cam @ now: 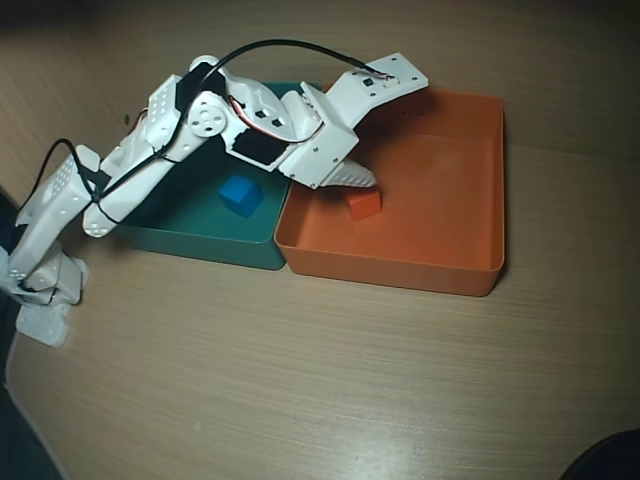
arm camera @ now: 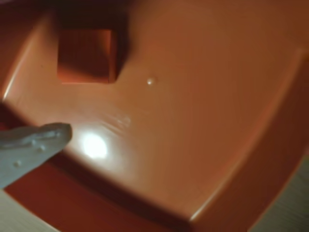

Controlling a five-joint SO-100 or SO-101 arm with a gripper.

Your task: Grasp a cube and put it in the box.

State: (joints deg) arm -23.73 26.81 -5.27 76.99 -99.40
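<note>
Cube [cam: 363, 204] inside the box [cam: 455, 268].
We see our tool [cam: 362, 180] just above it (empty, jaws apart).

The white plastic end effector [cam: 362, 182] hangs over the left part of the large shallow orange plastic box [cam: 470, 250]. The small matte orange cube [cam: 363, 204] lies on the box floor just below its tip, apart from it. Left of it, a small blue cube [cam: 241, 196] sits in the teal tray [cam: 200, 243] on the wooden counter [cam: 300, 380].

A light wooden table [cam: 300, 380] carries two shallow trays side by side, walls touching: the orange box [cam: 470, 270] on the right in the overhead view, a teal tray [cam: 200, 245] left. The arm's white base [cam: 45, 300] stands at the table's left edge.
</note>
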